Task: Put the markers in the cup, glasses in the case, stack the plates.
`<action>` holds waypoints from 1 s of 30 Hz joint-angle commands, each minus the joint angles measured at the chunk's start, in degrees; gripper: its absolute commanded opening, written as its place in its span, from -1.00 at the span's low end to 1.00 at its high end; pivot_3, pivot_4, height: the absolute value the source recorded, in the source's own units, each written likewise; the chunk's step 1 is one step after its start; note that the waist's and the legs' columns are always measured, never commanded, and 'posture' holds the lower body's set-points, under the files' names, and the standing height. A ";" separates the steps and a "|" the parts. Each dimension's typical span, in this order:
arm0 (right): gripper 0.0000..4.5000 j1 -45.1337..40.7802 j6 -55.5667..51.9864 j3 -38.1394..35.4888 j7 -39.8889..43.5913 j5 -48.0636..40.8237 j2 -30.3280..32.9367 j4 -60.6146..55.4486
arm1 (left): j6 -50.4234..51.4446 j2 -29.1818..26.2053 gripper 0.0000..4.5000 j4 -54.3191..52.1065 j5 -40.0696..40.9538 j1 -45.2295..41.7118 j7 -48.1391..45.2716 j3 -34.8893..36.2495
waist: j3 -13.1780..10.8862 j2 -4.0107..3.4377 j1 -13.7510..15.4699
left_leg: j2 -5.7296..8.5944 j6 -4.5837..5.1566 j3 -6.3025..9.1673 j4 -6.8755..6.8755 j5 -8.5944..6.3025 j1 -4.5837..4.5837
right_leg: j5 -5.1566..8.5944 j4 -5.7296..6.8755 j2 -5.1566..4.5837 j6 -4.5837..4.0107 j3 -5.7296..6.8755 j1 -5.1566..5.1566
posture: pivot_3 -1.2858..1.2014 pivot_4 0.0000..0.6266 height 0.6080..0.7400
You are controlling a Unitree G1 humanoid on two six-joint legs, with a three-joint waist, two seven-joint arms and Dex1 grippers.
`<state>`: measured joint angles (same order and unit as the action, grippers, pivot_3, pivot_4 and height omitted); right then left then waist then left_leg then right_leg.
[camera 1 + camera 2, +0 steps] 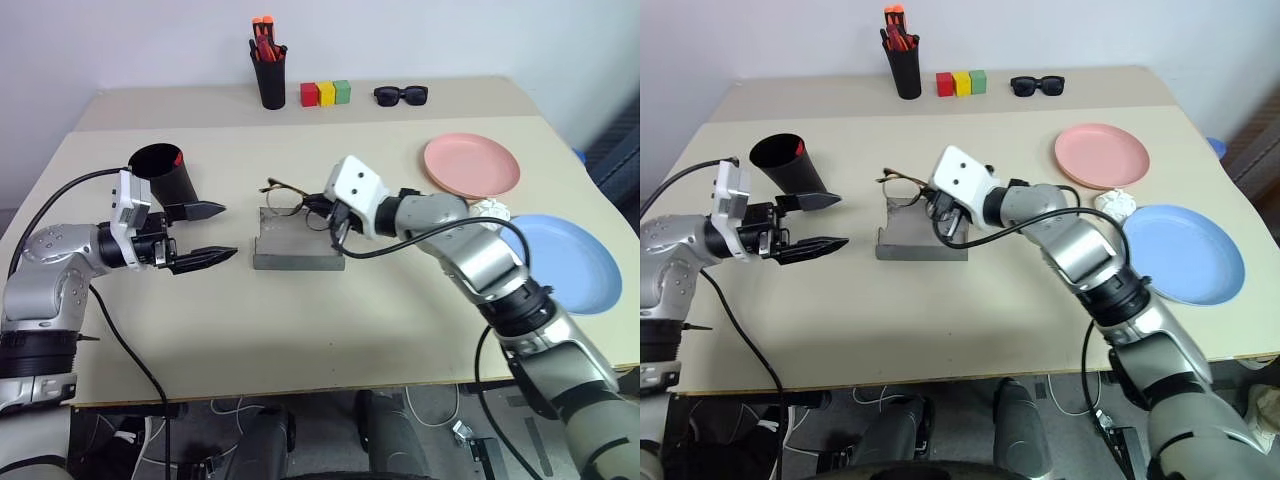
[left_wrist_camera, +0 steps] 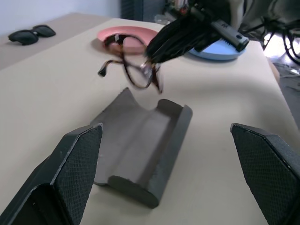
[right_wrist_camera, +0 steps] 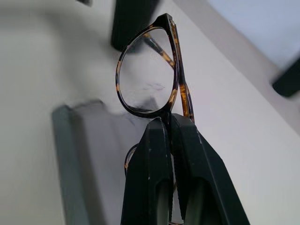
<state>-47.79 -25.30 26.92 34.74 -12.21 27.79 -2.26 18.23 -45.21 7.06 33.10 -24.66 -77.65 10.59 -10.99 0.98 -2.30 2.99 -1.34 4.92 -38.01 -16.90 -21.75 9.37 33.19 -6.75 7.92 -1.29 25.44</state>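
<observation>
One relation matters: glasses [image 1: 285, 192] pinched in right gripper [image 1: 335, 222] jaws, hanging just above open case [image 1: 297, 245], long axis roughly along trough. Left gripper [image 1: 205, 235] jaws spread wide, beside case.

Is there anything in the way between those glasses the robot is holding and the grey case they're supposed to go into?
Nothing visible blocks the way. The right gripper is shut on the glasses, holding them just above the far edge of the case, which lies open with its lining bare. The left gripper is open, off to the side.
</observation>
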 commanded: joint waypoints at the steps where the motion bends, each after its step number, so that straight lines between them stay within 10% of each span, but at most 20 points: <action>1: -0.96 -1.48 4.45 0.78 1.41 4.23 -3.82 2.84 | 0.74 -1.02 1.00 -3.32 1.35 1.38 0.67 2.09 | 0.00 0.00 -0.12 | 0.00 -0.01 0.01 0.00 0.00 0.02 | 0.00 0.01 0.00 0.00 0.00 0.00 | 0.03 -0.52 1.00; 27: -0.96 -0.14 -5.65 -0.61 12.48 10.37 -9.08 11.44 | 0.52 -1.11 1.00 -3.58 1.34 2.24 0.60 2.28 | -0.01 -0.02 -0.22 | 0.01 -0.07 0.02 0.02 0.04 0.19 | 0.00 0.12 0.02 -0.03 -0.01 -0.08 | 0.03 -0.52 1.00; 30: -0.36 -0.37 -6.70 -1.73 11.97 10.32 -9.81 12.60 | 0.23 -1.01 1.00 -3.38 1.22 2.21 0.49 2.22 | -0.01 -0.02 -0.23 | 0.01 -0.07 0.02 0.02 0.04 0.18 | 0.00 0.12 0.02 -0.03 -0.01 -0.07 | 0.03 -0.52 1.00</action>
<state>-47.46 -31.71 26.06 46.54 -1.98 18.68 10.63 19.34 -45.44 4.17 34.24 -22.10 -77.06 11.69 -11.00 0.96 -2.54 3.00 -1.41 4.93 -37.99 -16.86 -21.56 9.36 33.31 -6.73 7.89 -1.30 25.37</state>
